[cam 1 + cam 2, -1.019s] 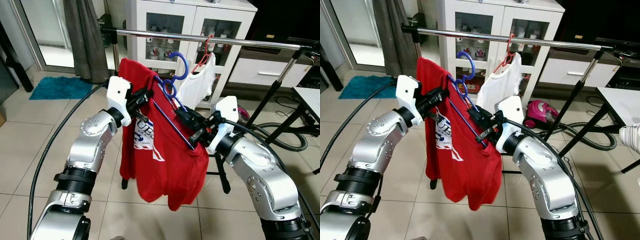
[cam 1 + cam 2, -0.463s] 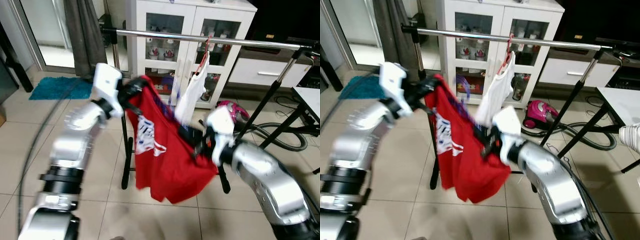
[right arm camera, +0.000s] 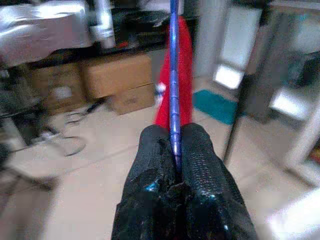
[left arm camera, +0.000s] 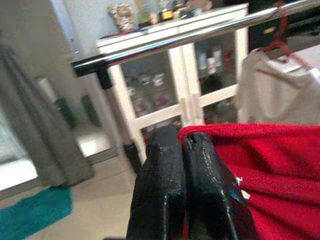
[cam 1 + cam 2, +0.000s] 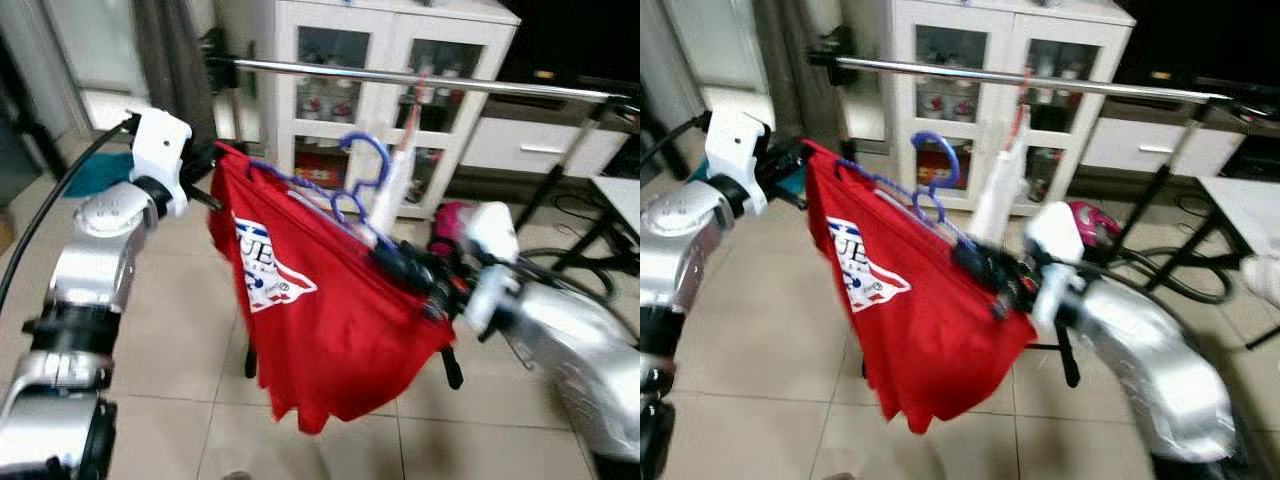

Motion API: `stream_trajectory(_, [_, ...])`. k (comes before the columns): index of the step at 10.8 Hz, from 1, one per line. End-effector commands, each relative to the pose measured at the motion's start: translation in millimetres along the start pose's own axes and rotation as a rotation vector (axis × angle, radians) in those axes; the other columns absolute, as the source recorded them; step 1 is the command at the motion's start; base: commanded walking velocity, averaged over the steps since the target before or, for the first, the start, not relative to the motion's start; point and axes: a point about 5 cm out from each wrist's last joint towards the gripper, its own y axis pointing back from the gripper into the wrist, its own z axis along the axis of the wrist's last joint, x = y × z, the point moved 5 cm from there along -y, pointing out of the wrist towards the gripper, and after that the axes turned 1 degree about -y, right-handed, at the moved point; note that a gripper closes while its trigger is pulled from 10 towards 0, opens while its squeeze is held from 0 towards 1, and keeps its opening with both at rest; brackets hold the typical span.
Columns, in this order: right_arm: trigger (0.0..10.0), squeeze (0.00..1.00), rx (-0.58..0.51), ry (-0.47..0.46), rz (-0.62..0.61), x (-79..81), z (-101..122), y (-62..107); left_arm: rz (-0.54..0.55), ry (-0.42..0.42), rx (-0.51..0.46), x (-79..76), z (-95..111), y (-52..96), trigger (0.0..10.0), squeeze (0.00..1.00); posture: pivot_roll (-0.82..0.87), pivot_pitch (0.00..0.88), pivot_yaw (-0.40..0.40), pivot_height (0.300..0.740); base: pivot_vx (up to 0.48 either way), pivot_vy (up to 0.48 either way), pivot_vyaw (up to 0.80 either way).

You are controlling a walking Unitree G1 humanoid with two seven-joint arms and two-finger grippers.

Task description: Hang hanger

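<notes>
A red T-shirt hangs on a blue hanger, stretched between both arms below the metal rail. The hanger's hook is free, under the rail. At the shirt's upper left corner, my left gripper is shut on the cloth; its fingers pinch the red fabric. My right gripper is shut on the hanger's blue bar, which runs out from between its fingertips. On the rail beside the blue hook hangs a white garment on a red hanger.
The clothes rack's legs stand on the tiled floor behind the shirt. A white glass-door cabinet is behind the rail. A pink vacuum and its hose lie at the right, near a white table edge. A grey curtain hangs at the left.
My left gripper has swung out to the left with the shirt's corner, spreading the shirt wider. The right gripper still holds the hanger, with the hook a little lower under the rail.
</notes>
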Motion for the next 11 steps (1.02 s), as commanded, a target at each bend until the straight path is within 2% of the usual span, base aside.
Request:
stream_trajectory(1, [0.0,0.00,0.004,-0.004,0.020,0.2,3.8,15.6,0.186,-0.008,0.023,44.7,-0.4,9.6,0.0,0.00,-0.04,0.000,-0.054,0.740,0.000,0.000,0.00])
stream_trajectory(2, [0.0,0.00,0.002,-0.020,0.036,1.5,4.0,19.8,0.223,0.018,0.022,55.0,-2.3,9.1,0.0,0.00,-0.04,0.000,-0.055,0.740,0.000,0.000,0.00])
stream_trajectory(3, [0.0,0.00,-0.039,-0.064,0.015,-2.9,8.0,22.8,0.251,0.087,0.018,62.3,-7.1,7.7,0.0,0.00,-0.05,0.000,-0.053,0.740,0.000,0.000,0.00])
stream_trajectory(5, [0.0,0.00,-0.090,-0.115,-0.063,-14.0,10.7,24.7,0.229,0.233,-0.005,55.6,-15.1,3.6,0.0,0.00,-0.05,0.000,-0.050,0.740,0.000,0.000,0.00])
stream_trajectory(6, [0.0,0.00,-0.088,-0.134,-0.044,-10.6,8.7,25.4,0.238,0.274,0.004,52.5,-24.2,2.8,0.0,0.00,-0.05,0.000,-0.049,0.740,0.000,0.000,0.00])
stream_trajectory(7, [0.0,0.00,0.026,-0.080,-0.056,-9.9,-5.9,23.3,0.187,0.259,-0.018,44.3,-19.5,-1.5,0.0,0.00,-0.05,0.000,-0.049,0.740,0.000,0.000,0.00])
stream_trajectory(8, [0.0,0.00,0.131,-0.004,-0.163,-24.7,-19.1,17.8,0.108,0.203,-0.057,31.4,-4.1,-6.8,0.0,0.00,-0.05,0.000,-0.046,0.740,0.000,0.000,0.00])
stream_trajectory(9, [0.0,0.00,0.201,0.047,-0.225,-33.3,-26.5,11.7,0.078,0.123,-0.075,25.5,8.1,-10.3,0.0,0.00,-0.05,0.000,-0.048,0.740,0.000,0.000,0.00])
stream_trajectory(11, [0.0,0.00,0.296,0.103,-0.180,-24.0,-33.4,-0.8,0.026,-0.005,-0.123,16.0,35.4,-17.9,0.0,0.00,-0.04,0.000,-0.059,0.740,0.000,0.000,0.00])
